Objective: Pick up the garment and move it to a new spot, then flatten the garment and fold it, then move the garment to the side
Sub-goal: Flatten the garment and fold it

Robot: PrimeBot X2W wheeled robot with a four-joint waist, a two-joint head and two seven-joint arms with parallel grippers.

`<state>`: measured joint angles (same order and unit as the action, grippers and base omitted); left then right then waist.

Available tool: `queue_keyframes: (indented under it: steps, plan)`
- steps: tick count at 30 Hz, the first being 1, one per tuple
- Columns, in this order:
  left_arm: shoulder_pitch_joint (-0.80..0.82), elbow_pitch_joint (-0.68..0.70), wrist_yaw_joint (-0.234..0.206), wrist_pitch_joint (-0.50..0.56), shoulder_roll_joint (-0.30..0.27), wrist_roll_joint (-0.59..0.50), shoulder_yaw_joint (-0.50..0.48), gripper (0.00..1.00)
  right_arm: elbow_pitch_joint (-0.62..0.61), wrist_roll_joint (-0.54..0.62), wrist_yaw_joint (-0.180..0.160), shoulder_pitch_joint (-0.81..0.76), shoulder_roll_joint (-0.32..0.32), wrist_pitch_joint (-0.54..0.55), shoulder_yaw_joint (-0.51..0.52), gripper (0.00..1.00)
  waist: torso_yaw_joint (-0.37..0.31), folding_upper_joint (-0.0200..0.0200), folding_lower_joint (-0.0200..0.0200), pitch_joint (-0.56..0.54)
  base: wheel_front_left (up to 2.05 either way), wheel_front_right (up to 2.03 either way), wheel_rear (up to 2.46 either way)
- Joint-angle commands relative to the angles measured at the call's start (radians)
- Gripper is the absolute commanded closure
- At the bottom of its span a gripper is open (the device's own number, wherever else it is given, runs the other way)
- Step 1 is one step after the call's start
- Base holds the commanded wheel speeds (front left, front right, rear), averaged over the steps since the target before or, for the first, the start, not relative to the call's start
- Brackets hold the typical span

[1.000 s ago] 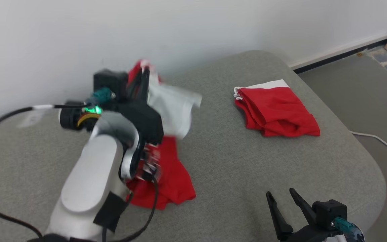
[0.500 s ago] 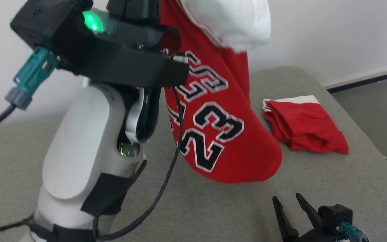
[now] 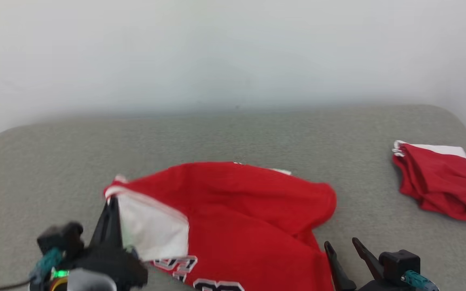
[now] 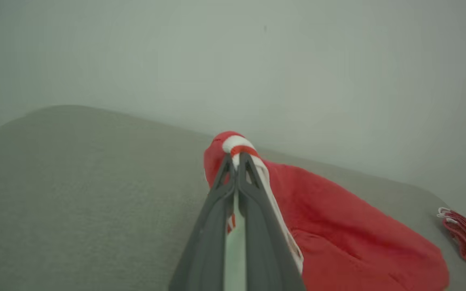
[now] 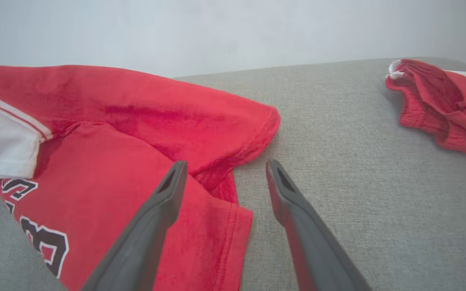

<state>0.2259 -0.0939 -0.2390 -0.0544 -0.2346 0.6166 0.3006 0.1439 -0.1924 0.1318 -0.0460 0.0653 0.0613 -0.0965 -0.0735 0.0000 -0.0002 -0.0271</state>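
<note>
Garment (image 3: 233,210), a red jersey, lies rumpled on the grey cushion (image 3: 55,161), its white-trimmed edge pinched in the clenched left gripper (image 4: 236,161), the released right gripper (image 5: 225,169) poised at its near right hem. To flatten it well, I judge that hem wants grasping and drawing outward, short of the red shorts (image 3: 439,178) farther right.

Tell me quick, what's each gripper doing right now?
Left gripper: closed on the white-trimmed edge of the red jersey.
Right gripper: open, holding nothing.
</note>
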Motion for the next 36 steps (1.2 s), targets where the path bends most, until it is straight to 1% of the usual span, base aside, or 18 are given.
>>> queue_keyframes:
  steps: [1,4,5,6,8,10,13,14,18,22,24,26,28,32,33,36]
  plan:
    - [-0.033,-0.001,-0.006,-0.002,-0.008,0.008,-0.005,1.0,-0.002,-0.004,-0.002,-0.012,-0.001,0.002,0.003,0.0,0.08,0.0,0.0002,0.005,0.0,0.0,0.0]
    - [-0.118,-0.018,-0.018,0.01,-0.035,0.012,-0.013,1.0,-0.003,-0.004,-0.002,-0.01,-0.001,0.005,-0.006,0.0,0.1,0.0,0.0002,0.005,0.0,0.0,0.0]
    - [-0.139,-0.029,-0.017,0.026,-0.039,0.021,-0.007,0.86,-0.003,-0.005,-0.002,-0.007,-0.001,0.005,-0.007,0.0,0.103,0.0,0.0002,0.005,0.0,0.0,0.0]
    - [-0.153,-0.04,-0.025,0.044,-0.038,0.034,-0.008,0.0,-0.002,-0.005,-0.002,-0.005,-0.001,0.005,-0.007,0.0,0.104,0.0,0.0002,0.004,0.0,0.0,0.0]
    - [-0.161,-0.046,-0.021,0.061,-0.048,0.036,-0.011,0.0,-0.001,-0.006,-0.002,0.0,-0.001,0.006,-0.013,0.0,0.103,0.0,0.0002,0.003,0.0,0.0,0.0]
    - [-0.165,-0.057,-0.038,0.073,-0.064,0.026,-0.014,0.0,0.003,-0.008,-0.002,0.006,0.002,0.005,-0.019,0.0,0.096,0.0,0.0002,0.001,0.0,0.0,0.0]
    - [-0.15,-0.055,-0.082,0.085,-0.09,0.0,-0.031,0.0,0.004,-0.01,-0.002,0.008,0.008,0.006,-0.026,0.0,0.074,0.0,0.0002,-0.001,0.0,0.0,0.0]
    - [-0.139,-0.042,-0.099,0.091,-0.099,-0.007,-0.034,0.0,0.003,-0.011,-0.002,0.006,0.007,0.008,-0.028,0.0,0.053,0.0,0.0002,-0.001,0.0,0.0,0.0]
    - [-0.156,-0.032,-0.107,0.142,-0.093,0.016,-0.025,0.0,0.011,-0.018,-0.002,-0.001,0.02,0.019,-0.028,0.0,0.012,0.0,0.0002,0.002,0.0,0.0,0.0]
    - [-0.218,-0.023,-0.14,0.209,-0.072,0.063,-0.031,0.0,0.002,-0.019,-0.002,-0.004,0.026,0.022,-0.014,0.0,-0.021,0.0,0.0002,0.007,0.0,0.0,0.0]
    - [-0.239,-0.012,-0.145,0.219,-0.066,0.082,-0.035,0.0,-0.004,-0.018,-0.002,-0.015,0.03,0.025,-0.001,0.0,-0.025,0.0,0.0002,0.01,0.0,0.0,0.0]
    - [-0.252,-0.011,-0.14,0.209,-0.071,0.073,-0.028,0.0,-0.005,-0.013,-0.002,-0.017,0.03,0.03,0.011,0.0,-0.026,0.0,0.0002,0.013,0.0,0.0,0.0]
    - [-0.249,-0.004,-0.126,0.184,-0.065,0.059,-0.015,0.0,-0.003,0.0,-0.002,-0.007,0.029,0.036,0.024,0.0,-0.028,0.0,0.0002,0.016,0.0,0.0,0.0]
    - [-0.228,0.024,-0.098,0.092,-0.041,0.026,0.004,0.0,0.01,0.017,-0.002,0.041,0.035,0.08,0.044,0.0,-0.02,0.0,0.0002,0.028,0.0,0.0,0.0]
    - [-0.221,0.034,-0.087,0.058,-0.038,0.011,0.01,0.0,0.019,0.02,-0.002,0.058,0.037,0.097,0.04,0.0,-0.014,0.0,0.0002,0.031,0.0,0.0,0.0]
    - [-0.213,0.059,-0.033,-0.029,-0.034,-0.01,0.032,0.0,0.05,0.007,-0.002,0.111,0.04,0.165,0.043,0.0,0.013,0.0,0.0002,0.043,0.0,0.0,0.0]
